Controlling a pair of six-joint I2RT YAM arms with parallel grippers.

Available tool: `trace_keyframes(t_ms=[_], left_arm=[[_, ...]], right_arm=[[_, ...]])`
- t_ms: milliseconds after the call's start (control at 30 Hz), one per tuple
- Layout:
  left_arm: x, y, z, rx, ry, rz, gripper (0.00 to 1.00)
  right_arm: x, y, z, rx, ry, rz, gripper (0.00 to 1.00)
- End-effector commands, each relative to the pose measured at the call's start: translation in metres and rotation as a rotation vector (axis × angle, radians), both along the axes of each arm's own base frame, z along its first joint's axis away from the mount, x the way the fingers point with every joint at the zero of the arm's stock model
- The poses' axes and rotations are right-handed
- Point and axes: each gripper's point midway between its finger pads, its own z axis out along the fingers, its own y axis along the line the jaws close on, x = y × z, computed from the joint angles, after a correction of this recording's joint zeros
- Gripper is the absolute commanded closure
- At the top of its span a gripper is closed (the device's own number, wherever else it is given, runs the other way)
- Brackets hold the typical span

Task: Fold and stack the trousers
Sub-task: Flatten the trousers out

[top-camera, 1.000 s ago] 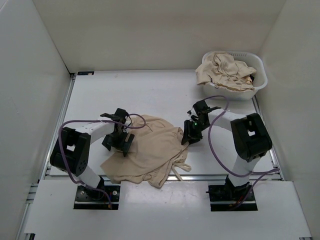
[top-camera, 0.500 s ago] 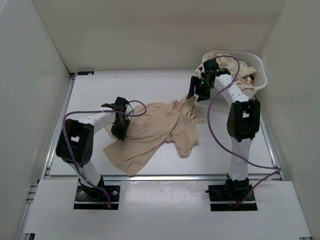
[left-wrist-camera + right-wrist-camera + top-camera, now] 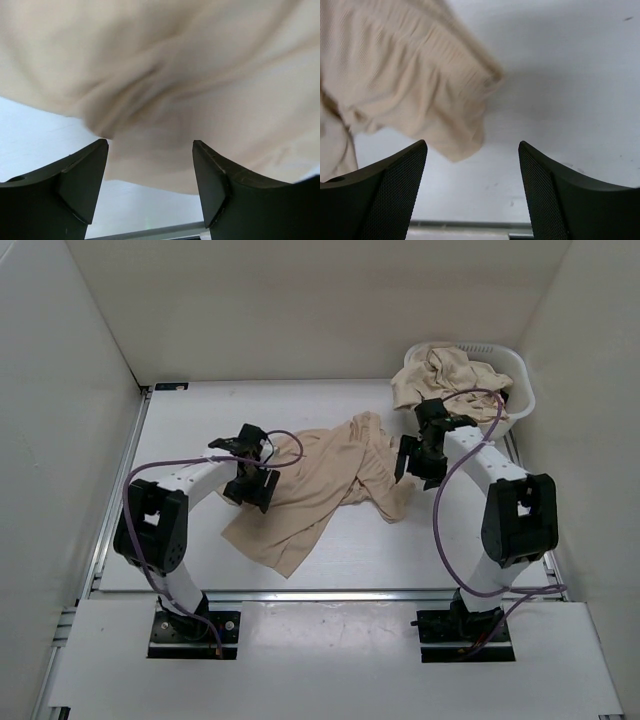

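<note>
Trousers (image 3: 320, 490) lie bunched and twisted mid-frame on the desk (image 3: 200, 430), left gripper (image 3: 253, 490) over their left edge, right gripper (image 3: 406, 462) by their right edge, both jaws apart and empty; grabbing a wrinkle or 2 layers could lock in the twist.

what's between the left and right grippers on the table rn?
Only the trousers, crumpled on the table, fill the stretch from the left gripper to the right gripper; the top view shows it.
</note>
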Motion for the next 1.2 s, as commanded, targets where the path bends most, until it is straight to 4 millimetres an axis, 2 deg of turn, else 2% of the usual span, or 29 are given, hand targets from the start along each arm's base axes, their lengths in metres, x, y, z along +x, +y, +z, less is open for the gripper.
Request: trace_keyframes(t_ms=[0,67,100,167,200,267,333,467,500,533,567,600,633,700,733,767,800,833,867,900,933,967,1067,1100,1167], left_arm=[[-0.033,-0.046,0.014,-0.076,0.005,-0.156,0.2],[-0.061,-0.061,0.004,-0.075,0.051,-0.238,0.15],[-0.086,-0.067,-0.01,-0.051,0.095,-0.306,0.13],[-0.098,-0.072,-0.025,-0.028,0.082,-0.356,0.11],[-0.108,-0.066,-0.035,0.018,0.084,-0.38,0.11],[-0.11,-0.065,-0.041,0.033,0.089,-0.387,0.1],[-0.115,-0.069,-0.043,0.016,0.098,-0.401,0.09],[-0.118,-0.074,-0.045,0.017,0.098,-0.425,0.1],[-0.122,-0.078,-0.045,0.009,0.104,-0.443,0.15],[-0.129,-0.077,-0.05,0.014,0.127,-0.453,0.21],[-0.13,-0.079,-0.054,0.009,0.139,-0.455,0.33],[-0.132,-0.077,-0.058,0.015,0.148,-0.455,0.55],[-0.13,-0.076,-0.061,0.025,0.142,-0.452,0.85],[-0.115,-0.054,-0.065,0.1,0.117,-0.388,0.86],[-0.105,-0.042,-0.065,0.125,0.103,-0.342,0.86],[-0.083,-0.017,-0.052,0.117,0.062,-0.22,0.86],[-0.071,-0.002,-0.041,0.114,0.039,-0.149,0.86],[-0.057,0.014,-0.029,0.112,0.005,-0.072,0.86],[-0.041,0.05,-0.014,0.114,-0.04,0.071,0.86],[-0.03,0.066,-0.001,0.116,-0.071,0.136,0.86],[-0.027,0.082,0.006,0.123,-0.081,0.196,0.86],[-0.019,0.109,0.019,0.123,-0.093,0.298,0.86],[-0.007,0.146,0.044,0.12,-0.135,0.429,0.86],[0.001,0.164,0.06,0.108,-0.168,0.495,0.86],[0.008,0.182,0.068,0.111,-0.181,0.55,0.86]], right_arm=[[0.026,-0.029,-0.024,-0.048,-0.022,-0.164,0.22],[0.036,-0.025,-0.034,0.025,-0.012,-0.187,0.22],[0.038,-0.02,-0.044,0.05,0.008,-0.196,0.22],[0.05,-0.016,-0.051,0.091,-0.007,-0.217,0.22],[0.051,-0.013,-0.061,0.106,0.006,-0.238,0.27],[0.055,-0.007,-0.064,0.14,0.007,-0.259,0.33],[0.05,0.0,-0.072,0.181,0.036,-0.291,0.41],[0.043,0.007,-0.074,0.221,0.082,-0.308,0.54],[0.04,0.007,-0.077,0.218,0.092,-0.309,0.59],[0.038,0.005,-0.078,0.207,0.098,-0.313,0.72],[0.033,0.002,-0.079,0.19,0.115,-0.318,0.79],[0.031,0.002,-0.076,0.19,0.116,-0.319,0.87],[0.03,-0.005,-0.077,0.175,0.124,-0.337,0.99],[0.031,-0.016,-0.055,0.182,0.104,-0.363,1.0],[0.037,-0.026,-0.031,0.183,0.045,-0.37,1.0],[0.036,-0.035,-0.017,0.169,0.021,-0.389,1.0],[0.025,-0.053,-0.008,0.136,0.033,-0.42,1.0],[0.025,-0.066,0.019,0.131,-0.033,-0.438,1.0],[0.02,-0.077,0.03,0.116,-0.055,-0.454,1.0],[0.013,-0.097,0.038,0.106,-0.059,-0.509,1.0],[0.006,-0.105,0.049,0.104,-0.086,-0.516,1.0],[-0.003,-0.117,0.054,0.095,-0.081,-0.538,1.0],[-0.014,-0.128,0.067,0.071,-0.106,-0.537,1.0],[-0.015,-0.136,0.067,0.066,-0.108,-0.553,1.0],[-0.02,-0.145,0.072,0.055,-0.107,-0.582,1.0]])
